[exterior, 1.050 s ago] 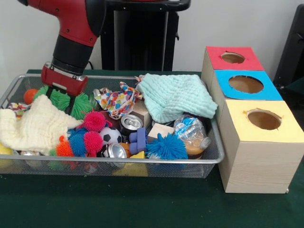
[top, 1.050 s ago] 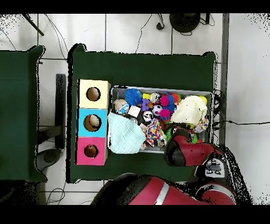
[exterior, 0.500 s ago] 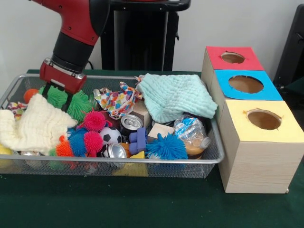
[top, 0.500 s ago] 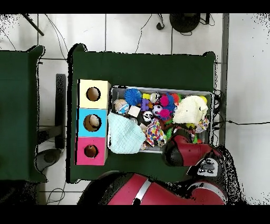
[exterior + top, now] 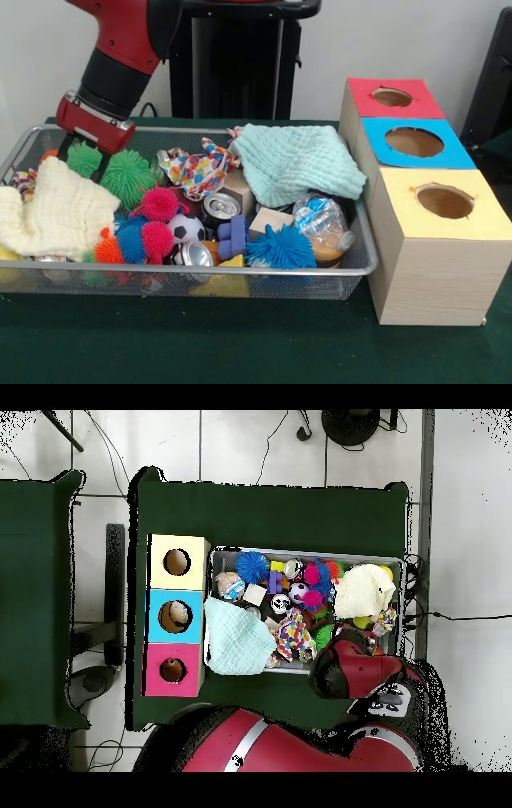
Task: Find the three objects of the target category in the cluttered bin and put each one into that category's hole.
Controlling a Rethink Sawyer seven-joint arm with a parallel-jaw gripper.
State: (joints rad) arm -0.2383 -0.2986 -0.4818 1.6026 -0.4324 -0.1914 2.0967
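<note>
Gripper: open, holding nothing, far left of bin. Box holes: nothing visibly delivered yet.

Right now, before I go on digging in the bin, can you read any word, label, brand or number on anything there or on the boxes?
No text can be read in either view.
Cans: tops show, no brand visible.
Plastic bottle: crumpled, any label too blurred to read.
Patterned cloth: coloured shapes only, no letters.
Red, blue and yellow box tops: plain colour around the holes, no lettering.
</note>
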